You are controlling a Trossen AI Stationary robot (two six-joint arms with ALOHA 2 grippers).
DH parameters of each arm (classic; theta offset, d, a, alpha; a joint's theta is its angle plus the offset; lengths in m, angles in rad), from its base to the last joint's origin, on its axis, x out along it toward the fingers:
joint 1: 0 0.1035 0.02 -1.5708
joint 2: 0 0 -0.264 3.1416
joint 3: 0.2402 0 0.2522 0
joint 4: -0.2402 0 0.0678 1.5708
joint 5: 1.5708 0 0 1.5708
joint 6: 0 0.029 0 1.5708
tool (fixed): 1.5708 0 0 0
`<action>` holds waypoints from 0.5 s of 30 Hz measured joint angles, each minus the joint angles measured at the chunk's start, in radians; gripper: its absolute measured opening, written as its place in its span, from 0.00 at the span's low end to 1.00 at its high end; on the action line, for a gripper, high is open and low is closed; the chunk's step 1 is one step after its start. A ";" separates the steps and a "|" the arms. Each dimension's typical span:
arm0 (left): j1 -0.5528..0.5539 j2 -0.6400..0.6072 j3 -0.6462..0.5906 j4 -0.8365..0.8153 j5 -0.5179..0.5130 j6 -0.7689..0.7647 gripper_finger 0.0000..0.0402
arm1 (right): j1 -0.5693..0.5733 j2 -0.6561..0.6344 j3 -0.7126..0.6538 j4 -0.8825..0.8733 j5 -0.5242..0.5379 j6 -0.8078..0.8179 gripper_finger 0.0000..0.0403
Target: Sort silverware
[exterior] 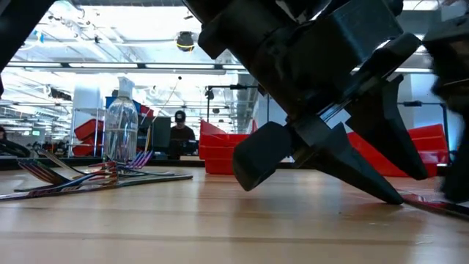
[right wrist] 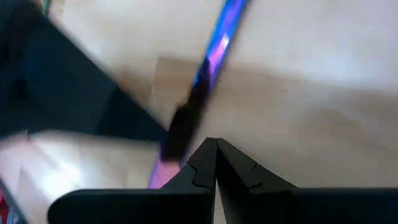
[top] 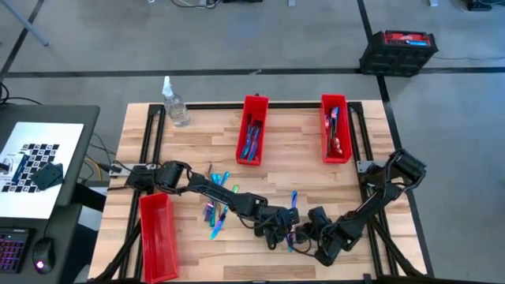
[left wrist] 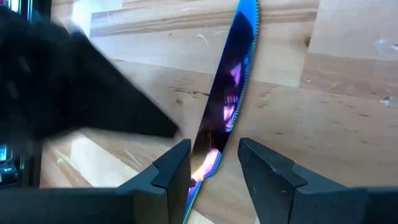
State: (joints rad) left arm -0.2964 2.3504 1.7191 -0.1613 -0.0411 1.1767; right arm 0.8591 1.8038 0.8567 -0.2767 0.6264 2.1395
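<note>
Robotics lab: calibration checkerboard (top: 35, 162), concrete floor (top: 237, 39).

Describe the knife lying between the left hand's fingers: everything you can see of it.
The knife is slim, shiny metal, iridescent blue and purple shading to pink and gold near the handle, with a finely serrated edge along one side. It lies flat on the wooden table, near the front edge, handle end running between the fingers of the open left hand, blade pointing away. No finger is seen touching it. The right hand, shut, sits close beside it.
</note>
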 joint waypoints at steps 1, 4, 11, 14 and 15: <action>-0.003 -0.001 0.000 -0.001 -0.006 0.000 0.32 | 0.016 -0.005 0.009 -0.013 0.004 0.020 0.00; -0.015 -0.001 0.001 -0.003 -0.013 0.022 0.32 | 0.061 -0.008 0.025 -0.031 0.042 0.086 0.00; -0.041 -0.001 0.001 0.012 -0.014 0.068 0.32 | 0.083 -0.008 0.026 -0.036 0.097 0.095 0.00; -0.041 -0.001 0.001 0.023 -0.007 0.093 0.32 | 0.073 0.004 0.016 -0.033 0.105 0.097 0.00; -0.041 -0.001 0.001 0.028 -0.006 0.108 0.32 | 0.072 0.008 0.012 -0.034 0.105 0.097 0.00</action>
State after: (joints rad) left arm -0.3378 2.3497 1.7200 -0.1331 -0.0476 1.2844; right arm 0.9314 1.8114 0.8690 -0.3102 0.7319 2.2363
